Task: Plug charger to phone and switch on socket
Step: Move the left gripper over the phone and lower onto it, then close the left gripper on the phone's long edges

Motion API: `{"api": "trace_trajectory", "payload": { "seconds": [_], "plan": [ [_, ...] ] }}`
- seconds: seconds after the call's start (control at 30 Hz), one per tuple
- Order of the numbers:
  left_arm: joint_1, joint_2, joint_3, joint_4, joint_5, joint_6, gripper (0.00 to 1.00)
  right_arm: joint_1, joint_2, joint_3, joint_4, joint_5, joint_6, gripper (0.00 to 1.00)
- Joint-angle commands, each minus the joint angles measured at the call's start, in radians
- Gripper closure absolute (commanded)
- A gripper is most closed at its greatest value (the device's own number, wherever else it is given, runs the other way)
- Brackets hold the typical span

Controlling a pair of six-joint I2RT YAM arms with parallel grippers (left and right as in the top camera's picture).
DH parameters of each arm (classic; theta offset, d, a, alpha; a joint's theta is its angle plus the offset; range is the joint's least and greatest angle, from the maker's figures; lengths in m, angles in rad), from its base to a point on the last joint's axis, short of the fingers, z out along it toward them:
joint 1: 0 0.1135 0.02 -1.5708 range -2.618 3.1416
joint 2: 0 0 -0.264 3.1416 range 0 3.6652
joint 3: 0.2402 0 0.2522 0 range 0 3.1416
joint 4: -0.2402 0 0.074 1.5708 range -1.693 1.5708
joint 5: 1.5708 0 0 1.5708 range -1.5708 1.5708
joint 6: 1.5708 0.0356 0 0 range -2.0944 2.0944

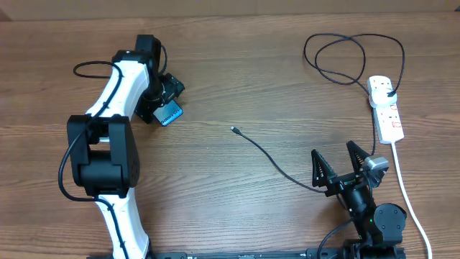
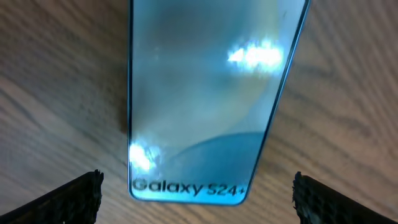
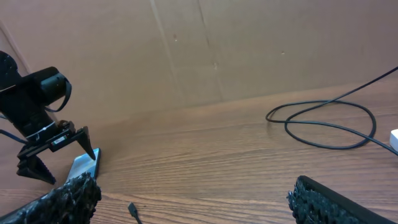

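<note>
Overhead, the phone (image 1: 170, 114) lies at about ten o'clock from the middle of the desk (image 1: 237, 72), with only its blue near end showing from under the left arm. The left claw (image 2: 196, 179) is over it and spread wide. In the left wrist view its two fingers (image 2: 78, 198) sit low in the corners, one on either side of the phone's near end, with bare wood between each finger and the phone's edges. The screen is lit pale blue and has dark lettering along that end.

The charger's (image 1: 277, 164) small plug tip lies loose on the wood near the centre of the desk, well apart from the phone. From there the thin black cable runs toward four o'clock and passes close to the right claw (image 1: 332, 150). It shows again in loose loops at one o'clock and ends in a white plug seated in the far end of the socket (image 1: 386, 109).

The socket lies at two o'clock, lengthwise, and its thick white cord (image 1: 407, 198) trails down toward five o'clock. Its switches are too small here to tell which way they are set.

The right claw rests at about five o'clock, gaping open and holding nothing. In the right wrist view the plug tip lies on the desk between its fingers and a little ahead of them.
</note>
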Motion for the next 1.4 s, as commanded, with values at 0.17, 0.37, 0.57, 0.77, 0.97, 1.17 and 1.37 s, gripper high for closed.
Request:
{"api": "trace_trajectory", "payload": {
  "seconds": [0.17,0.37,0.57,0.77,0.97,1.17,1.37],
  "plan": [
    [0.011,0.019,0.028,0.059,0.002,0.002,0.00,0.005,-0.010,-0.010,0.005,0.011,0.003,0.00],
    [0.012,0.026,0.027,0.052,-0.022,0.016,0.00,0.005,-0.010,-0.010,0.005,0.011,0.003,0.00],
    [0.010,0.066,0.027,0.058,-0.016,0.015,0.00,0.005,-0.010,-0.010,0.005,0.011,0.003,0.00],
    [0.014,0.099,0.027,0.063,-0.016,0.013,0.00,0.005,-0.010,-0.010,0.005,0.011,0.003,0.00],
    [0.018,0.117,0.027,0.066,-0.024,0.012,0.00,0.005,-0.010,-0.010,0.005,0.010,0.003,0.00],
    [0.018,0.119,0.027,0.062,-0.056,-0.022,0.00,0.005,-0.010,-0.010,0.005,0.011,0.003,0.00],
    [0.024,0.119,0.028,0.037,-0.080,-0.033,0.00,0.005,-0.010,-0.010,0.005,0.011,0.003,0.00]
  ]
}}
